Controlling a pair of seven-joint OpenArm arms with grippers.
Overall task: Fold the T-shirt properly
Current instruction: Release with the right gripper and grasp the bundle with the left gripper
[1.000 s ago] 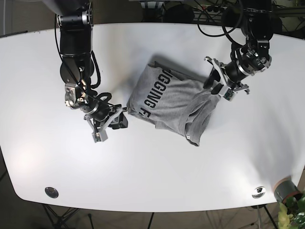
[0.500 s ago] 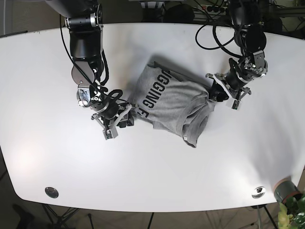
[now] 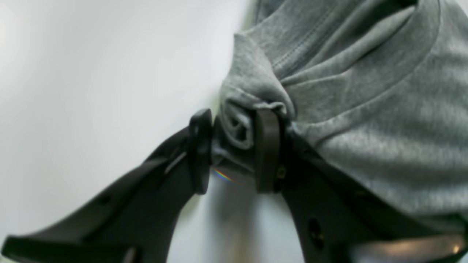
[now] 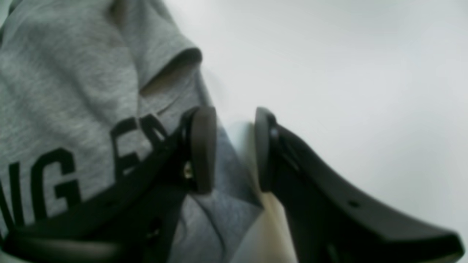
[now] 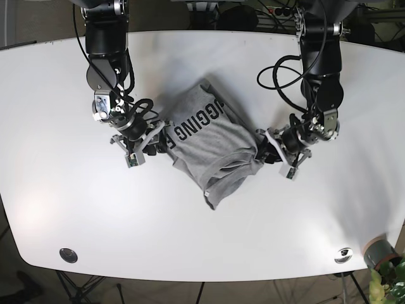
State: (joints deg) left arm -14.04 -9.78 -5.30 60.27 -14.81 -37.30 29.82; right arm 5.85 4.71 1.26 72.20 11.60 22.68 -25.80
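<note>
T-shirt (image 5: 215, 149): grey, bunched into a crumpled slanted heap mid-surface, lying between the two pincers, black block lettering reading "GGING" facing up on its upper part.
Fabric look: heather grey knit, stitched hem and ribbed edge clear in the left wrist view (image 3: 347, 84), deep folds running across it; a lower corner trails down away from both pincers.
Lettering: in the right wrist view the big black letters (image 4: 65, 171) sit just beside the right pincer's near finger, on flat cloth.
Left pincer (image 3: 234, 146): closed down on a gathered wad of the T-shirt's edge, cloth squeezed between both pads and bulging out above them; in the base view it sits at the shirt's side (image 5: 272, 147).
Right pincer (image 4: 228, 149): pads parted with a gap between them; one finger lies over the shirt's edge, the other over bare surface, and whether any cloth sits between the pads I cannot tell.
Surface (image 5: 202, 234): white, glossy, showing on the far side of each pincer.
</note>
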